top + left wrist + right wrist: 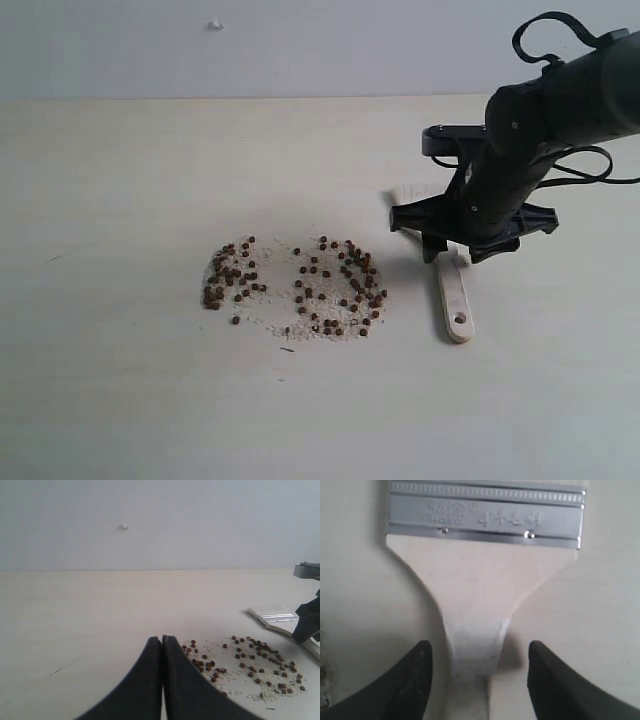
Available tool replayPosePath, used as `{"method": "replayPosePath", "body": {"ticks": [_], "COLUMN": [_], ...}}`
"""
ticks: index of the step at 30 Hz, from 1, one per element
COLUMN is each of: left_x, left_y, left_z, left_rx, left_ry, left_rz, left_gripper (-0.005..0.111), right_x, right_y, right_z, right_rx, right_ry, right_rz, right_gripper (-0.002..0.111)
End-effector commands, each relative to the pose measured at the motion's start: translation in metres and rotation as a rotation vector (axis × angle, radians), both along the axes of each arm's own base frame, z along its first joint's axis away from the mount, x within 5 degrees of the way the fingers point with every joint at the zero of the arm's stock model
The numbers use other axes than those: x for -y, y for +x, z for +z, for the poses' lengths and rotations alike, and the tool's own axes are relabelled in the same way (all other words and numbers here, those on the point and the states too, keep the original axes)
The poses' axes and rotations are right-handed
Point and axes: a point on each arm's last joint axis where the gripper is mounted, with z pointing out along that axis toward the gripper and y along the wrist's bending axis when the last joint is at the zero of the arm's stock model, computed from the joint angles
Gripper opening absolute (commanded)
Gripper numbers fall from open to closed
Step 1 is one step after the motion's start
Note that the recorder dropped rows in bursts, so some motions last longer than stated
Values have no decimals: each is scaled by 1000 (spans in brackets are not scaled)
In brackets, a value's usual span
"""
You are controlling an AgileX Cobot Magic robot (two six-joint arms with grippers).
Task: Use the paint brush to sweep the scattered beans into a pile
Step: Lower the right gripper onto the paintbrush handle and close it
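Note:
The beans point(300, 286) lie scattered with fine whitish grains in two loose patches mid-table, also seen in the left wrist view as beans point(245, 667). The paint brush point(455, 300) lies flat on the table right of them, handle end with its hole toward the front. My right gripper point(480, 652) is open and straddles the wooden handle point(475, 630) just behind the silver ferrule point(485, 512), fingers apart from the wood on both sides. In the exterior view the right gripper point(455, 245) covers the brush's middle. My left gripper point(162, 642) is shut and empty, hovering left of the beans.
The pale wooden table point(120, 200) runs back to a plain wall with a small white speck point(215, 24). A black cable loops above the right arm point(560, 110).

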Motion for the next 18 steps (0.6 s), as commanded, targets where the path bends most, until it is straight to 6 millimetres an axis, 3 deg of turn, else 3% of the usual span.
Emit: {"method": "replayPosePath", "body": {"ticks": [1, 11, 18], "left_x": [0, 0, 0], "left_y": [0, 0, 0], "left_z": [0, 0, 0], "left_rx": [-2, -2, -2], "left_ry": [-12, -12, -12], "left_rz": [3, 3, 3], "left_gripper": [0, 0, 0], "right_x": [-7, -7, -4], "right_y": [6, 9, 4], "right_z": [-3, -9, -13], "right_rx": [-68, -104, -160], "right_ry": [-14, -24, -64], "right_rz": [-5, -34, -36], "right_gripper": [51, 46, 21]}}
